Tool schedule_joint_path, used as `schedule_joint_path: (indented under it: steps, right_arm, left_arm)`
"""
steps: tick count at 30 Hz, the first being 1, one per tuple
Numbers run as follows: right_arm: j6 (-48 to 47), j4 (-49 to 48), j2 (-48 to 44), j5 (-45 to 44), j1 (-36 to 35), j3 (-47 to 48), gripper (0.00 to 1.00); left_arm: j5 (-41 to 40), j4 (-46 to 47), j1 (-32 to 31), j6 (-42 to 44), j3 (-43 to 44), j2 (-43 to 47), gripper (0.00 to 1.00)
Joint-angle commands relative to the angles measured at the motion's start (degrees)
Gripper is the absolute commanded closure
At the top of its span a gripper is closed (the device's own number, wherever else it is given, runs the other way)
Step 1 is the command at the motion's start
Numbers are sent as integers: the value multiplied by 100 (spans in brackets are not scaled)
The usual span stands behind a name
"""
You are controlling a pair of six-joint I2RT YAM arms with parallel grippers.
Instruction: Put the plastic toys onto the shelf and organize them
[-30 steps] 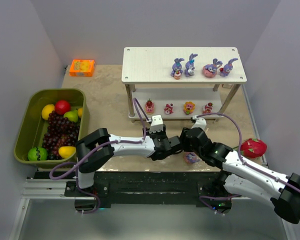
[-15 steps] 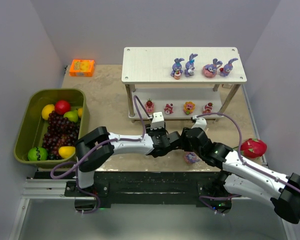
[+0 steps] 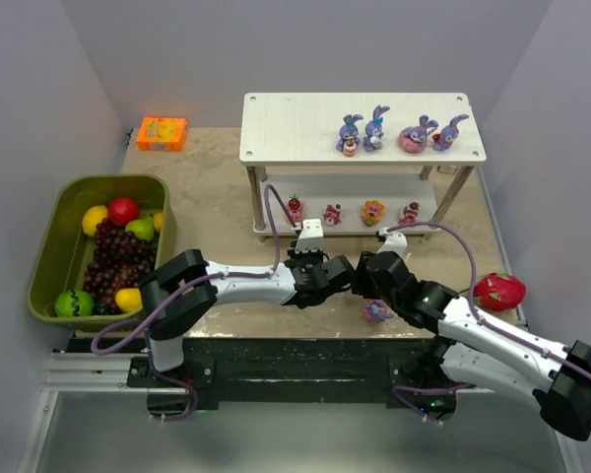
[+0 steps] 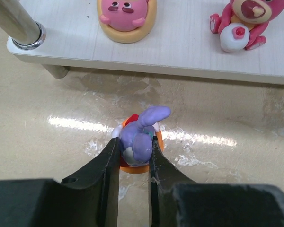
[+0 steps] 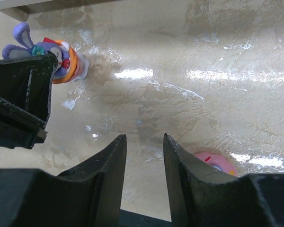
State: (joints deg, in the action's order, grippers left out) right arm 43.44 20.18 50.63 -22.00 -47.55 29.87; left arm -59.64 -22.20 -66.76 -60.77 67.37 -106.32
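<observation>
Since the bunny (image 4: 141, 135) just in front of the shelf (image 4: 189, 49) looks light, hard and slick, my left claw (image 4: 134, 145) pinches its body, nearly shut.

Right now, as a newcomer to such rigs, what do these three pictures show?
Two robot arms are bolted at the near edge of the table. The wide picture looks down from above; the other two come from wrist cameras. On the table stand a shelf with small toys and a bin of fruit. The left claw pinches a purple bunny standing on the table before the shelf. The right claw is open and empty, a pink toy beside it.
</observation>
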Motion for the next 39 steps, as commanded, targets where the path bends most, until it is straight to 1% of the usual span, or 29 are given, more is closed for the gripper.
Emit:
schedule_joint_path:
  steps: [1,5,6,7,8,9,10,11,12,14,15,16,17,18,20,24,26,31,36,39]
  right_arm:
    - [-46,-14,43,-147,26,89,60]
    - [-64,-32,8,-51,26,107,60]
    - [-107,-58,-9,-24,26,116,60]
    - [-143,-76,-44,20,26,116,60]
    - [-195,-102,-62,159,35,133,59]
    - [-361,-189,-80,257,27,142,59]
    - [-476,-251,-123,371,35,151,58]
    - [-607,-339,-150,476,27,177,57]
    - [-983,-496,-167,825,26,195,52]
    - [-1284,-629,-281,1266,18,212,42]
    - [-1590,-804,-352,1816,18,204,36]
    - [-1750,-901,-422,2092,-8,186,32]
    - [-1873,-981,-631,2190,-26,160,30]
    - [-2101,-1086,-738,2609,-96,151,26]
    - [-2295,-1139,-931,2814,-175,186,23]
    - [-2577,-1236,-1327,2920,-307,327,21]
    - [-2647,-1341,-1372,3008,-343,423,20]
    - [-2885,-1245,-1092,2824,-457,757,20]
    - [-2982,-1079,-915,2351,-553,1117,20]
    - [-3061,-1017,-827,2270,-606,1249,20]
  left_arm:
    - [302,645,23,662,-408,577,100]
    - [795,1260,23,1304,-786,1007,100]
    - [926,1392,23,1627,-866,1113,100]
    - [1267,1585,23,1874,-953,1218,100]
    - [1436,1830,14,2041,-1111,1454,100]
    - [1611,1946,23,2287,-1208,1587,100]
    - [2013,2086,32,2463,-1296,1728,100]
    - [2191,2323,23,2596,-1427,1999,100]
    - [2315,2325,23,2736,-1455,2132,100]
    - [2623,2255,40,2851,-1490,2491,100]
    - [2685,2229,49,2930,-1482,2607,100]
    - [2859,2228,49,2983,-1473,2730,100]
    - [2966,1967,67,3044,-1412,2922,100]
    - [3054,1895,67,3158,-1359,3003,100]
    - [3326,1598,76,3238,-1158,3170,100]
    - [3739,1095,76,3370,-779,3302,100]
    - [3880,824,84,3327,-595,3381,100]
    - [4372,621,76,3274,-392,3636,100]
    - [4513,348,76,3151,-163,3838,100]
    - [4566,278,76,3063,-119,3900,100]
